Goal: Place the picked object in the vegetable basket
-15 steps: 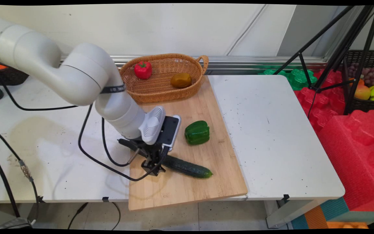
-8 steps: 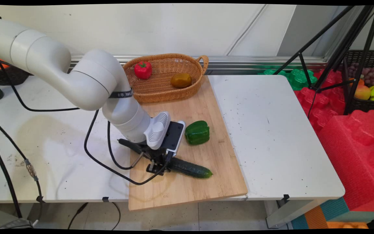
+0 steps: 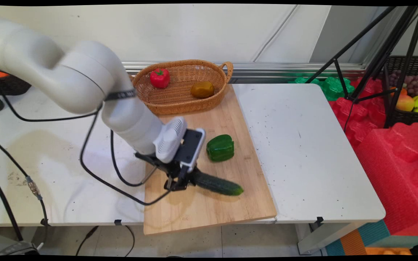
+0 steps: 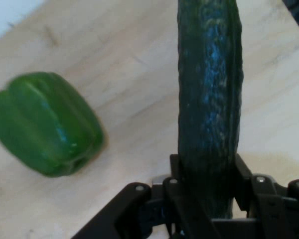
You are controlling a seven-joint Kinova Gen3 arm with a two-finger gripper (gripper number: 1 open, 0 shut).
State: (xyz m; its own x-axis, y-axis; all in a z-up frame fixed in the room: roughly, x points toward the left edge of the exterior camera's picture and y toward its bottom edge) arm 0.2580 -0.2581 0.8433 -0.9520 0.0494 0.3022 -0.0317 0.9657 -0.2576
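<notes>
We read the main view from left to right. The white table [image 3: 303, 145] carries a wooden cutting board [image 3: 212, 210] across its middle. At the board's left part the gripper [image 3: 178, 183] is clamped around the middle of a dark green cucumber [image 3: 218, 185]. In the hand view the two fingers [image 4: 177, 184] press against both sides of the cucumber [image 4: 209, 99], which runs from the gripper [image 4: 207, 191] toward 12 o'clock.

From the gripper, the cucumber's right end points toward 4 o'clock in the main view. We judge that it is raised off the board, since a shadow lies beneath it. A green bell pepper [image 3: 220, 147] lies on the board at 2 o'clock from the gripper, near the cucumber but apart from it. In the hand view the pepper [image 4: 45, 124] sits at 9 o'clock of the cucumber.

At 12 o'clock on the board stands a wicker basket [image 3: 183, 103]. It holds a red bell pepper [image 3: 160, 78] on the left and a brownish-yellow fruit [image 3: 202, 89] on the right.

Status: the grasp on the cucumber is complete. The cucumber and the green pepper are outside the basket.

Change from the earlier frames: the cucumber lay flat on the board; it is now lifted, and its right end has shifted toward 3 o'clock. The wrist has risen slightly. The green pepper and basket contents are unchanged.
</notes>
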